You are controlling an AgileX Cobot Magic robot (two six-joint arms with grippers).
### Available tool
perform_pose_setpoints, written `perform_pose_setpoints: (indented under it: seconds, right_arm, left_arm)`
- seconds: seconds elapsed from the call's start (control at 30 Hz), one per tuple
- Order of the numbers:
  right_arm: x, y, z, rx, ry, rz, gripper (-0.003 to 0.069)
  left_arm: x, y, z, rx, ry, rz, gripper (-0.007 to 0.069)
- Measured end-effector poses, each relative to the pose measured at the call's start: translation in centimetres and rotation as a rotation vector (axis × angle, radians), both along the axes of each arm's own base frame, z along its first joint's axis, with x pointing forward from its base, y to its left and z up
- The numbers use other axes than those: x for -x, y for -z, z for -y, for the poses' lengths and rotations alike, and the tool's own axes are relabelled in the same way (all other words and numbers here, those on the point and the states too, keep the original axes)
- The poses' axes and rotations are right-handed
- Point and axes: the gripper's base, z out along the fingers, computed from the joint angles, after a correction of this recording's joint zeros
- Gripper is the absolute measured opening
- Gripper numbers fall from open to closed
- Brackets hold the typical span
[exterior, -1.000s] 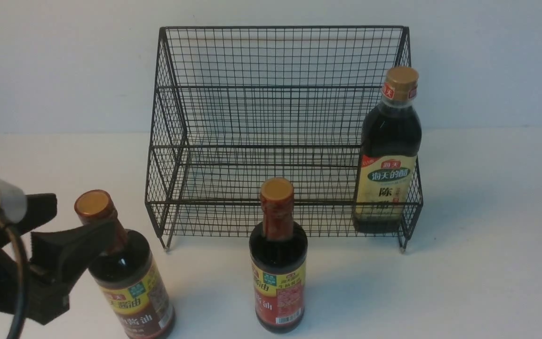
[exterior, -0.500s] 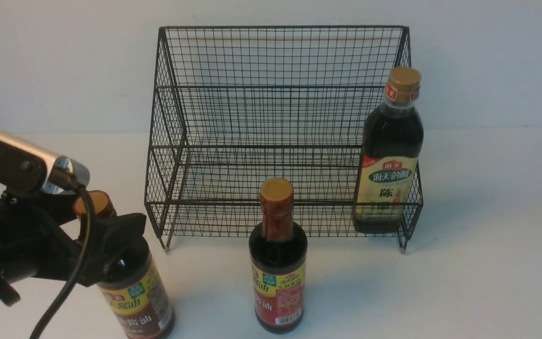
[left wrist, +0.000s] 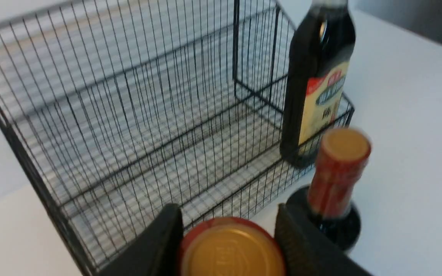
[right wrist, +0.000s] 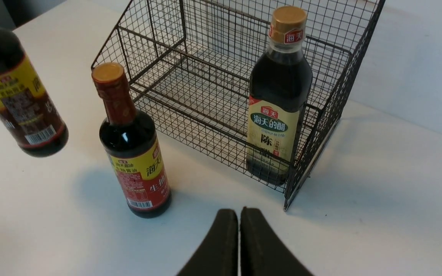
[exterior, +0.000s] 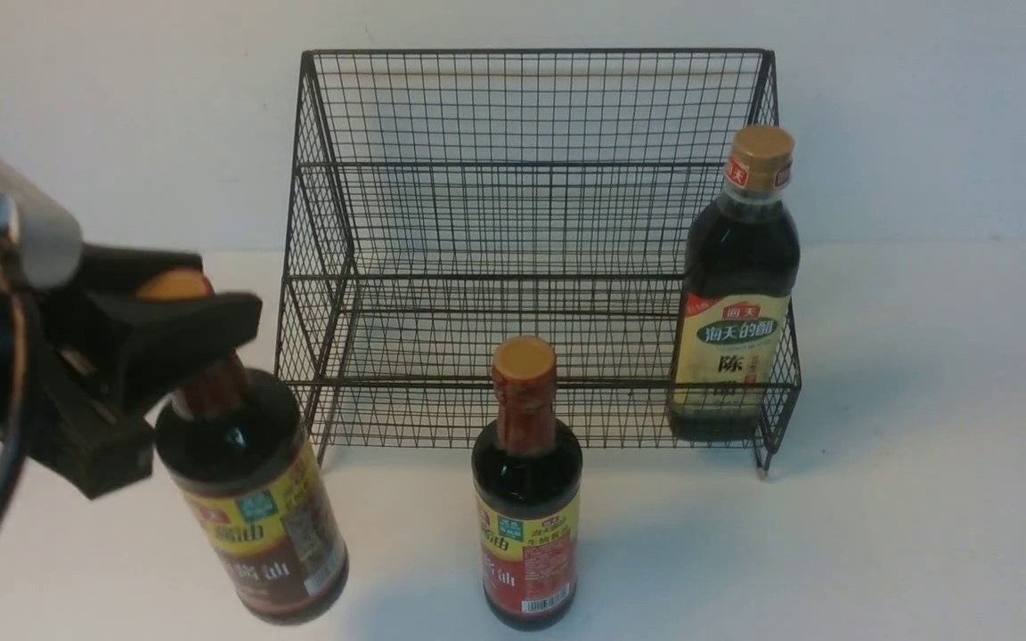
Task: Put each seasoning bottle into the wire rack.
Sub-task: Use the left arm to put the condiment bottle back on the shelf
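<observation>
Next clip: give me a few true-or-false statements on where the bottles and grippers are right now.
1. The left gripper grips a slim bottle by its neck. True.
2. The broad bottle stands on the table. False: it stands in the rack's lower tier, at the right end.
3. The right gripper is open. False: it is shut and empty.
4. The second slim bottle stands upright on the table in front of the rack. True.
</observation>
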Motion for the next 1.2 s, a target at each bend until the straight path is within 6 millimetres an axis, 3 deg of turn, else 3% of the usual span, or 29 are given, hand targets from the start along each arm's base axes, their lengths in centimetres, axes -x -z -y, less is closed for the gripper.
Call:
perform_pose_setpoints:
  seconds: [0.1,0.17,0.23,0.4,0.57,0.73,1.2]
  right_arm:
    - [0.0,0.0,0.0,-0.002,0.001,0.006,0.0002]
    - [0.0,-0.1,0.0,-0.003,0.002,0.007,0.0002]
    - [0.0,-0.1,0.0,-0.004,0.002,0.009,0.0002]
    - [-0.1,-0.2,0.0,-0.009,0.005,0.022,0.0002]
    - [-0.1,-0.2,0.0,-0.012,0.007,0.027,0.0002]
    - [-0.1,-0.3,0.0,-0.012,0.008,0.029,0.0002]
    - [-0.2,-0.3,0.0,-0.012,0.008,0.029,0.0002]
  left_arm:
    - [-1.1,-3.1,0.1,0.010,0.002,0.057,0.0279]
    - [-1.7,-3.8,0.1,0.014,0.003,0.067,0.0279]
    - [-3.7,-5.1,0.3,0.040,0.001,0.073,0.0279]
    - [-7.8,-6.0,0.5,0.075,-0.012,0.065,0.0279]
    - [-12.6,-5.1,0.3,0.060,-0.068,0.050,0.0279]
    - [-15.5,-2.7,0.3,0.032,-0.084,-0.009,0.0279]
    - [-17.4,1.4,0.8,-0.015,-0.007,-0.160,0.0279]
